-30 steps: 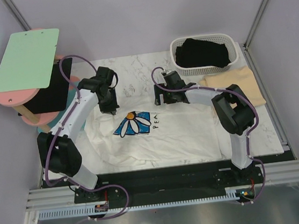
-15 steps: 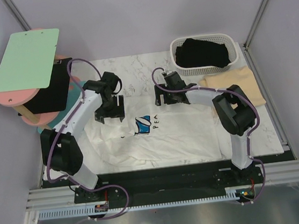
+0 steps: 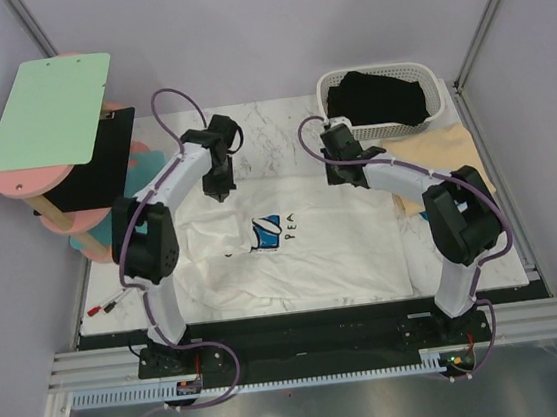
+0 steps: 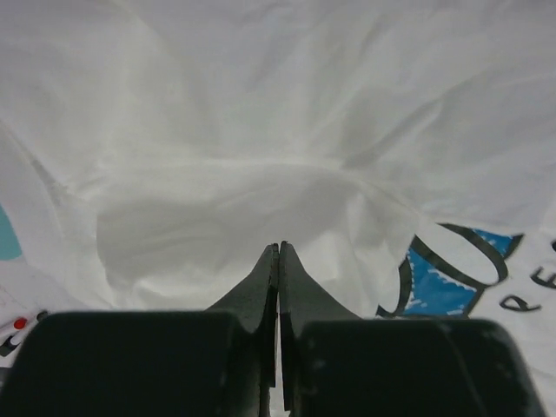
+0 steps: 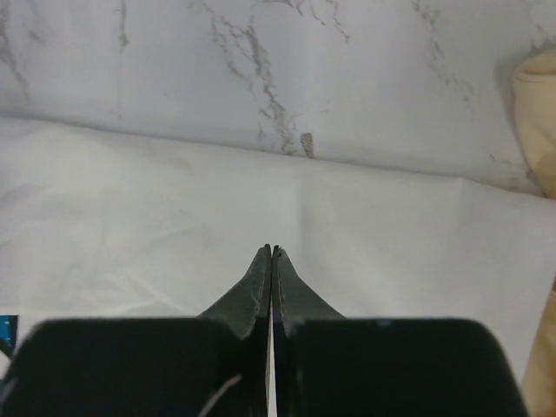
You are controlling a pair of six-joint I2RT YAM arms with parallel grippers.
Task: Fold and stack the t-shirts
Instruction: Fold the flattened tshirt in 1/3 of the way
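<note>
The large white t-shirt (image 3: 333, 247) lies spread on the marble table, its left part folded over half of the blue daisy print (image 3: 268, 230). My left gripper (image 3: 218, 188) is shut at the shirt's far left edge. In the left wrist view the white cloth (image 4: 261, 130) lies below the closed tips (image 4: 279, 246). My right gripper (image 3: 339, 176) is shut at the shirt's far edge. Its tips (image 5: 272, 248) hover above flat white cloth (image 5: 174, 200), with none seen between them. A tan t-shirt (image 3: 443, 154) lies at the right. A black t-shirt (image 3: 379, 96) fills the basket.
The white lattice basket (image 3: 326, 92) stands at the back right. A green board (image 3: 46, 109) on a pink stand, with a black panel (image 3: 84, 175) under it, occupies the left. A red-tipped pen (image 3: 108, 305) lies near the table's left front. Bare marble (image 3: 260, 130) shows behind the shirt.
The left gripper opened, let the shirt's left part drop over the daisy, moved back and shut again at the far left edge. The right gripper shifted slightly right and went from open to shut.
</note>
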